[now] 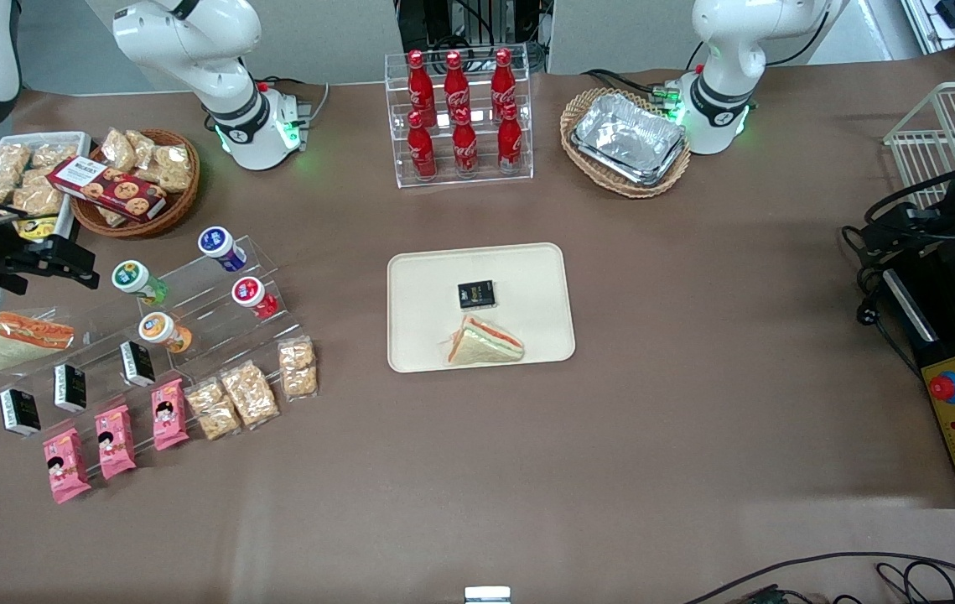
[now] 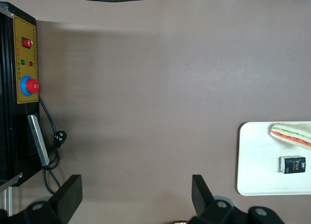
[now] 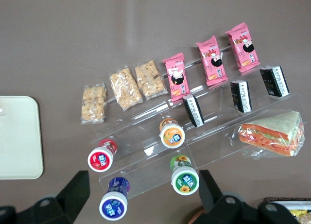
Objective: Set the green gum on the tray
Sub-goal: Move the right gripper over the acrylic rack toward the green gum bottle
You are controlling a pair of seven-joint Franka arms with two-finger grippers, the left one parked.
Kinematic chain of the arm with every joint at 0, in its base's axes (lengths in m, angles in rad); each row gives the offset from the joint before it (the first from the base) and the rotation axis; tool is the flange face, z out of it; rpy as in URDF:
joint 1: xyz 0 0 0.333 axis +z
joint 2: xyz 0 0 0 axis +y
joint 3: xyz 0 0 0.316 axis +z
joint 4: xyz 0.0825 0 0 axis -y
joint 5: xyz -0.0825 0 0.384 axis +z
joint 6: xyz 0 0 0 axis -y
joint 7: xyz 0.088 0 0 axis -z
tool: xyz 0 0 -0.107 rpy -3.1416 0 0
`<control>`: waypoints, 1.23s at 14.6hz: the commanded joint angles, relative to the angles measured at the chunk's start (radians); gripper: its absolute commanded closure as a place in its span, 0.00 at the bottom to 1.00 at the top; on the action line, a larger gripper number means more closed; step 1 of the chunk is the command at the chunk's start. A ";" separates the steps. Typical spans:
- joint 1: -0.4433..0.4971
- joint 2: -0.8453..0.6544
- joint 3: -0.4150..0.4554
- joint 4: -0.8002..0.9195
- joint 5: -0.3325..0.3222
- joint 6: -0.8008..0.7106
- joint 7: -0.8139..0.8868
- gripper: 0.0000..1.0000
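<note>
Green gum: the green gum [image 1: 139,281] [image 3: 184,177] lies tilted on a clear acrylic stepped stand [image 1: 192,315] [image 3: 194,131] toward the working arm's end of the desk [image 1: 477,470]. Its white lid with the dark green label faces up and toward the working arm's end, and the light-green body slopes down from the lid toward the tray.
Long axis: it runs from lid to base at a slant, neither upright nor flat.
Neighbours on the stand: an orange-bodied bottle [image 1: 163,330] [image 3: 172,132] sits one step nearer the front camera; a blue bottle [image 1: 220,247] [image 3: 114,198] and a red bottle [image 1: 253,295] [image 3: 102,157] sit on the part of the stand closer to the tray. All four bottles are apart from one another.
Tray: the tray [image 1: 427,277] [image 3: 19,136] [image 2: 252,156] lies flat near the middle of the desk, well apart from the green gum. A wrapped sandwich [image 1: 484,342] [image 2: 291,134] and a small black box [image 1: 475,294] [image 2: 292,164] rest on it.
Gripper: the gripper [image 1: 75,264] [image 3: 143,195] hangs high above the desk, well above the green gum, on the working arm's end, touching nothing.
Jaws: spread wide with nothing between them; in the right wrist view the green gum and blue bottle show between the two fingers [image 3: 73,192].
Other goods: pink snack packs [image 1: 115,438] [image 3: 213,61] and black cartons [image 1: 70,386] [image 3: 240,95] sit on the stand's nearer steps, and another sandwich on its back step.
</note>
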 commanded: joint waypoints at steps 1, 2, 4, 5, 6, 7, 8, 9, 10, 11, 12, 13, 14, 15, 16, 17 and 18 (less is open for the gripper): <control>-0.003 -0.016 0.001 -0.035 0.005 0.035 -0.015 0.00; -0.003 -0.013 0.001 -0.034 0.005 0.035 -0.013 0.00; 0.000 -0.010 0.002 -0.034 -0.002 0.033 -0.012 0.00; -0.002 -0.013 0.002 -0.032 -0.001 0.024 -0.012 0.00; -0.006 -0.011 -0.001 -0.029 0.008 0.015 -0.013 0.00; -0.005 -0.014 -0.001 -0.029 0.010 -0.002 -0.019 0.00; -0.006 -0.022 -0.006 -0.029 0.016 -0.011 -0.039 0.00; -0.011 -0.037 -0.009 -0.035 0.017 -0.016 -0.052 0.00; -0.013 -0.057 -0.013 -0.046 0.016 -0.017 -0.055 0.00; -0.013 -0.088 -0.022 -0.081 0.014 -0.014 -0.068 0.00; -0.011 -0.141 -0.032 -0.142 0.007 -0.002 -0.085 0.00; -0.013 -0.202 -0.035 -0.213 0.001 0.021 -0.093 0.00; -0.014 -0.262 -0.039 -0.277 -0.012 0.038 -0.107 0.00; -0.013 -0.311 -0.051 -0.326 -0.024 0.038 -0.114 0.00; -0.014 -0.363 -0.055 -0.373 -0.035 0.038 -0.116 0.00; -0.026 -0.411 -0.056 -0.419 -0.048 0.038 -0.118 0.00; -0.032 -0.453 -0.056 -0.459 -0.056 0.039 -0.124 0.00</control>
